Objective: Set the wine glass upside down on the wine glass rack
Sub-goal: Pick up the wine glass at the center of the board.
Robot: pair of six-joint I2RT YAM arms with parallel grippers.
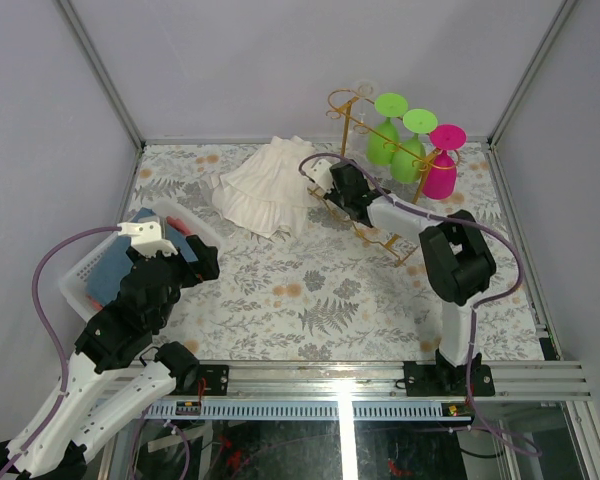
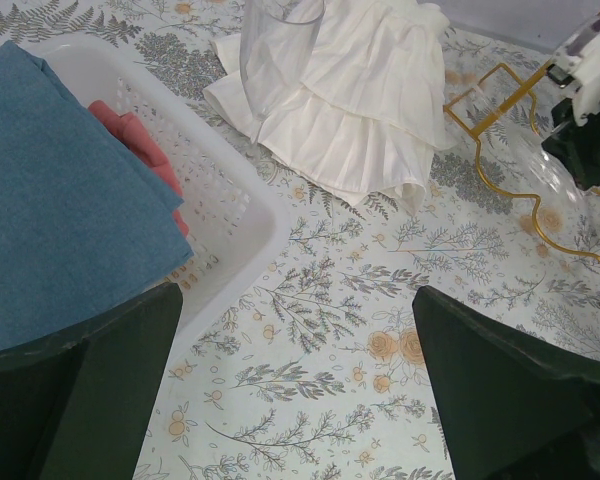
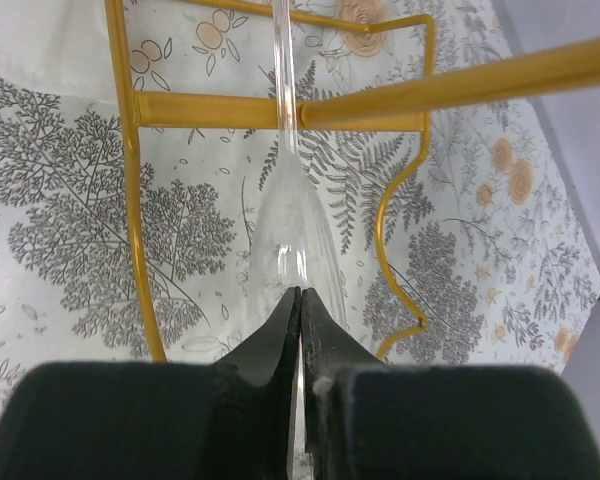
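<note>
Right wrist view gives the wine glass [image 3: 290, 235] as little more than glints. Its clear bowl and thin stem run away from the camera across the gold wires of the rack [image 3: 130, 200], and the top edge cuts off its foot. From above it is almost lost against the patterned table [image 1: 310, 300].

Left wrist view has a second clear vessel [image 2: 280, 40], cut off at the top, in front of the white cloth [image 2: 360, 110].

The basket [image 2: 265, 215], at the near left, holds a folded blue cloth [image 2: 60, 180] over a red cloth [image 2: 140, 140]. Two green glasses [image 1: 385, 140] and a pink glass [image 1: 442, 172] hang bowl-down on the rack.

The right gripper [image 3: 300, 295] has its fingers pinched together on the near end of the bowl, low over the rack's base. The left gripper [image 2: 295, 330] stands wide apart over the table beside the basket, holding nothing.
</note>
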